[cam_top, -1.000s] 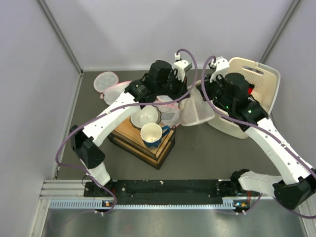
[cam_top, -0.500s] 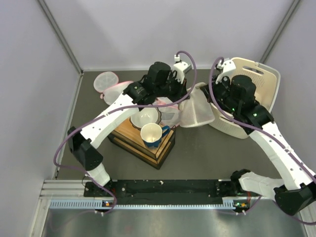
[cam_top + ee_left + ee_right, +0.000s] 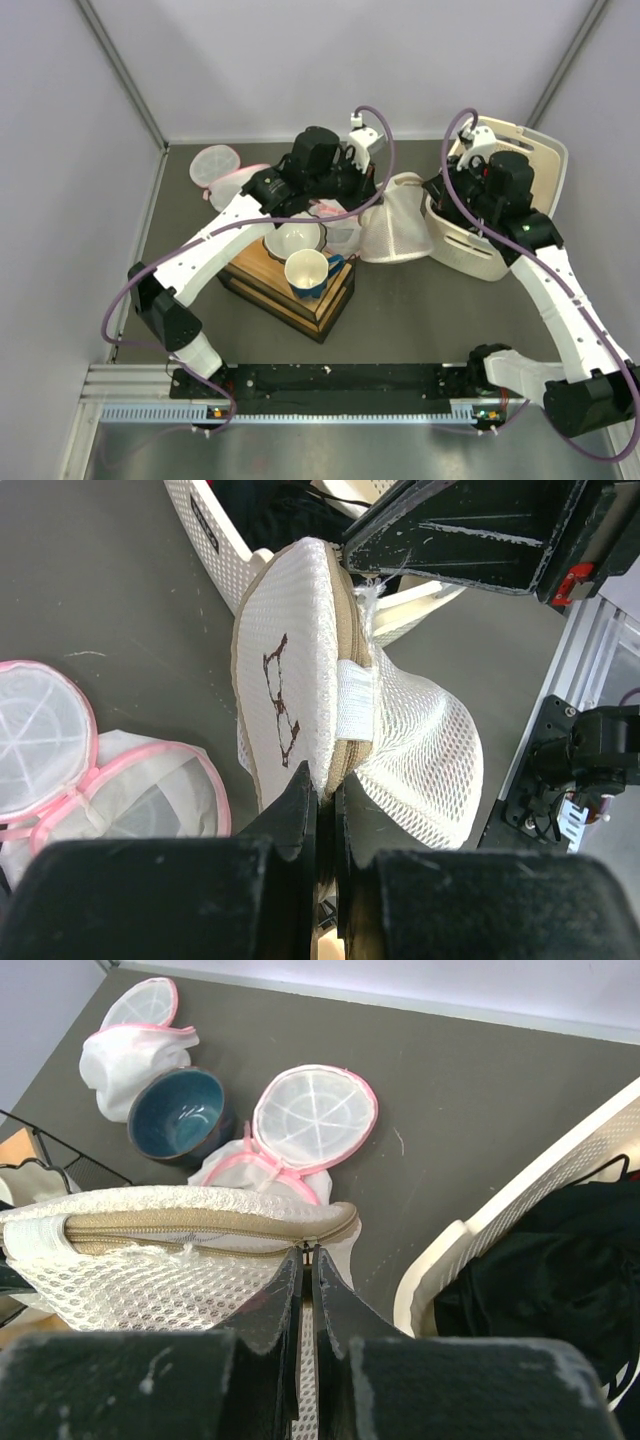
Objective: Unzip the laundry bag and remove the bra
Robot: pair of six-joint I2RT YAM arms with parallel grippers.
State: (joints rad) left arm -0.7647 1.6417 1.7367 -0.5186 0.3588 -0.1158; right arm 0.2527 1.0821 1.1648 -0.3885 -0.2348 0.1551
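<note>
My left end effector is pinched tight on the laundry bag rim, my right end effector clamped at its zipper end (bag slung between both).

White mesh, tan zip and pink trim on dark grey

The laundry bag at the black left pincer is white honeycomb mesh, with a tan zip band and a thin brown stitched motif on its flat end. Beyond the black right pincer lie small mesh bags, white edged in pink, and a bowl glazed deep blue-teal. To that pincer's right, the cream basket is dotted with small holes and holds black cloth. The tabletop is dark grey.
</note>
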